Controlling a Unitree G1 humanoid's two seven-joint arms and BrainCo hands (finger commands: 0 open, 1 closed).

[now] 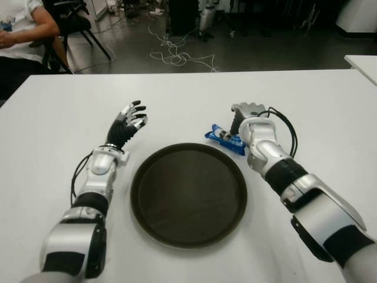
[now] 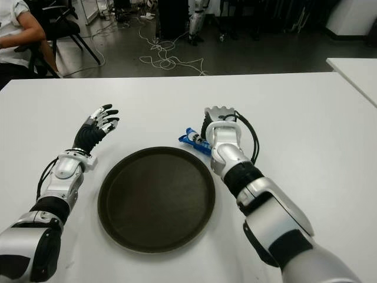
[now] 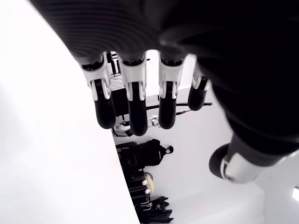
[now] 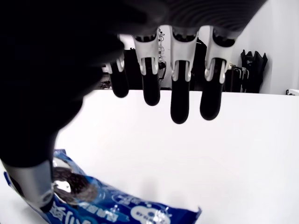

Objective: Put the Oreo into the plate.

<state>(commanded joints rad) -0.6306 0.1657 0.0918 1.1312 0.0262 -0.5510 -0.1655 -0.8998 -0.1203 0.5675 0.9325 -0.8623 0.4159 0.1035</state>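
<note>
The Oreo (image 1: 225,139) is a blue packet lying flat on the white table (image 1: 53,118), just off the far right rim of the round dark plate (image 1: 188,194). My right hand (image 1: 244,118) hovers right over the packet's right end. In the right wrist view its fingers (image 4: 180,109) hang straight and apart above the Oreo (image 4: 117,207), and the thumb (image 4: 32,186) reaches down to the packet's end without closing on it. The plate holds nothing. My left hand (image 1: 128,125) shows left of the plate, its fingers (image 3: 131,112) spread and holding nothing.
A person (image 1: 23,29) sits on a chair beyond the table's far left corner. Cables (image 1: 177,56) lie on the floor behind the table. A second white table (image 1: 362,62) shows at the far right.
</note>
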